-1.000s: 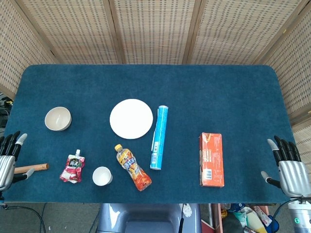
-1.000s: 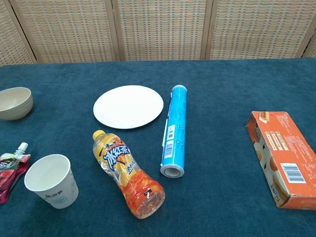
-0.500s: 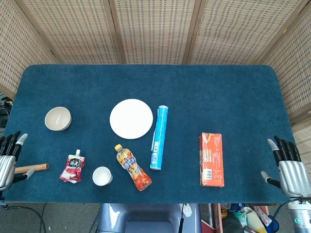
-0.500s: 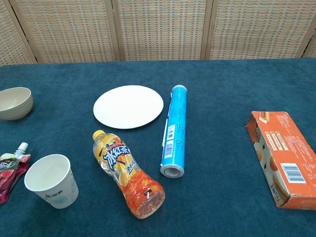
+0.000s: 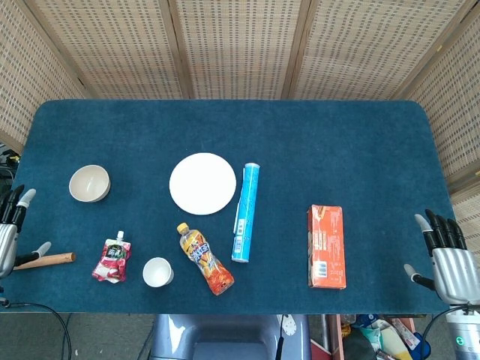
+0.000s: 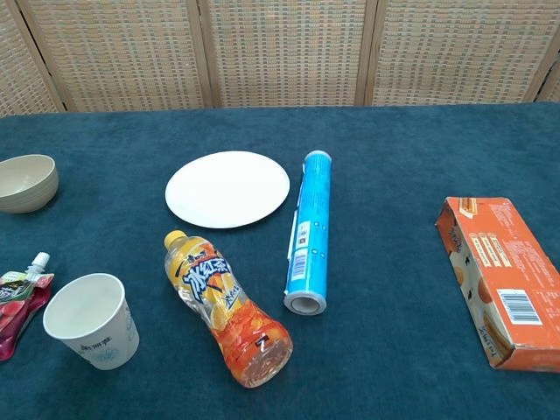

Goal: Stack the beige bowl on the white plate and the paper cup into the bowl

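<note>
The beige bowl [image 5: 90,183] [image 6: 26,183] stands upright at the table's left side. The white plate [image 5: 202,184] [image 6: 227,189] lies bare near the middle, well to the bowl's right. The paper cup [image 5: 157,272] [image 6: 90,320] stands upright near the front edge, mouth up. My left hand [image 5: 9,231] hovers at the far left edge of the head view, fingers spread, holding nothing. My right hand [image 5: 447,259] sits off the table's front right corner, fingers apart and empty. Neither hand shows in the chest view.
An orange drink bottle [image 5: 205,259] lies beside the cup, a blue tube [image 5: 245,212] lies right of the plate, an orange box [image 5: 326,246] lies further right. A red pouch [image 5: 112,257] and a wooden stick [image 5: 46,260] lie at the front left.
My left hand has drifted left and slightly up, further out of the head view. The right hand has barely shifted. All objects stay in place.
</note>
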You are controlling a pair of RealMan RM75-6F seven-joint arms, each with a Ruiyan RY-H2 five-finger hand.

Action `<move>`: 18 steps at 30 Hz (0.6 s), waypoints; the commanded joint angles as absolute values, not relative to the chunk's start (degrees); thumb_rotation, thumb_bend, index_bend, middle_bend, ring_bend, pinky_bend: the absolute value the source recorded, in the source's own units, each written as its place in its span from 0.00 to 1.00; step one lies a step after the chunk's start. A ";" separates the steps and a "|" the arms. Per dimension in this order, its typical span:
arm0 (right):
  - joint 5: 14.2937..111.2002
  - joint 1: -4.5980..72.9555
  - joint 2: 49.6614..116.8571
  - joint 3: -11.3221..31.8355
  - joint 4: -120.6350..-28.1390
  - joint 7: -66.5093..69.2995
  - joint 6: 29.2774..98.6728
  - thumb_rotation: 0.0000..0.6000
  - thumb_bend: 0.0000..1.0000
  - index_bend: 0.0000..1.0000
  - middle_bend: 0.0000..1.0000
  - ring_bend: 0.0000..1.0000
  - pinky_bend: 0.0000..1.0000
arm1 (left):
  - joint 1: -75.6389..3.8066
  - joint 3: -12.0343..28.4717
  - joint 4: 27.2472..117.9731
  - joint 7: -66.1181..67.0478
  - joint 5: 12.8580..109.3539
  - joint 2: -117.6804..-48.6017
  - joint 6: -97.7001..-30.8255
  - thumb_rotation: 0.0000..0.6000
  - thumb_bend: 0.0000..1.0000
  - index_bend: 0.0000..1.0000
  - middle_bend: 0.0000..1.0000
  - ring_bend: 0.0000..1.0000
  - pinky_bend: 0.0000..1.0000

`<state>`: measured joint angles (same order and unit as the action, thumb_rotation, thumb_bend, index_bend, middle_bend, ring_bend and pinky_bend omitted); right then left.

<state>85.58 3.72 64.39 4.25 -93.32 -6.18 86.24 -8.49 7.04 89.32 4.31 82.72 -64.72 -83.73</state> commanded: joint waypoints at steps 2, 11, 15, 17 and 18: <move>85.53 3.76 64.48 4.25 -93.30 -6.26 86.16 1.00 0.17 0.00 0.00 0.00 0.00 | -11.39 9.21 85.62 2.56 80.66 -65.24 -80.26 1.00 0.17 0.18 0.00 0.00 0.00; 85.43 3.70 64.44 4.38 -93.19 -5.81 86.29 1.00 0.17 0.00 0.00 0.00 0.00 | -16.27 10.71 79.16 4.08 76.38 -67.62 -72.15 1.00 0.21 0.29 0.00 0.00 0.00; 85.47 3.68 64.40 4.42 -93.08 -5.42 86.38 1.00 0.17 0.00 0.00 0.00 0.00 | -18.25 10.68 75.59 5.29 74.29 -69.30 -68.06 1.00 0.24 0.31 0.00 0.00 0.00; 85.40 3.68 64.39 4.45 -93.01 -5.17 86.32 1.00 0.17 0.00 0.00 0.00 0.00 | -19.14 10.61 73.77 5.66 73.11 -70.23 -65.92 1.00 0.26 0.31 0.00 0.00 0.00; 85.34 3.69 64.37 4.46 -93.00 -5.12 86.28 1.00 0.17 0.00 0.00 0.00 0.00 | -19.47 10.62 73.05 5.65 72.58 -70.64 -65.05 1.00 0.26 0.31 0.00 0.00 0.00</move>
<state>85.36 3.69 64.38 4.45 -93.01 -5.14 86.29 -18.40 10.62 74.57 5.18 73.92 -69.52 -66.88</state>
